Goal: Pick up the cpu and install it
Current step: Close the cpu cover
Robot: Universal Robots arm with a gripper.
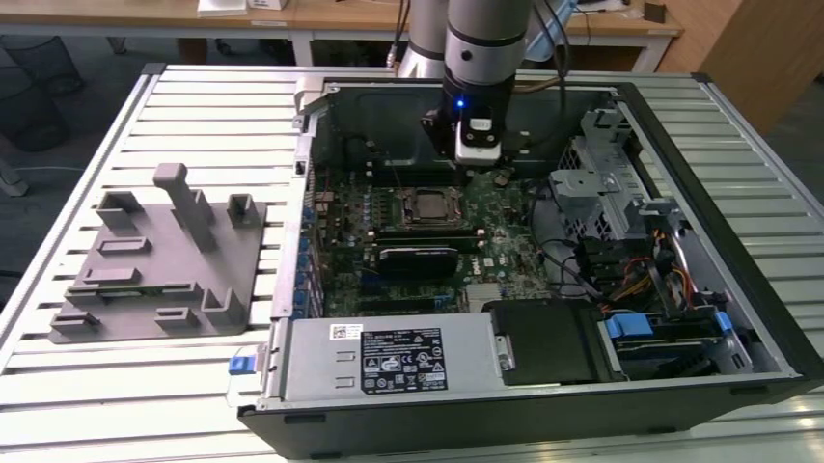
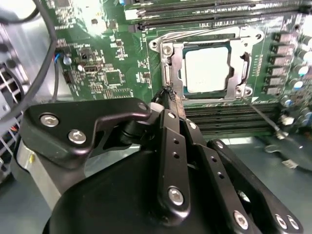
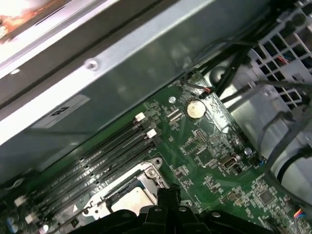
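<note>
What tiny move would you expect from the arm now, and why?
Probably a short lift straight up. The cpu already lies in its socket on the motherboard. The gripper, shut and holding nothing, has its tip right at the socket's metal frame, so rising clear of it looks safest.

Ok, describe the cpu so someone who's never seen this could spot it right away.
Look into the open black computer case on the slatted metal table and find its green motherboard. Toward the board's middle sits a silver metal socket frame, with the cpu lying inside it. It is the only flat, pale silver square there, plain beside the long dark slots.
</note>
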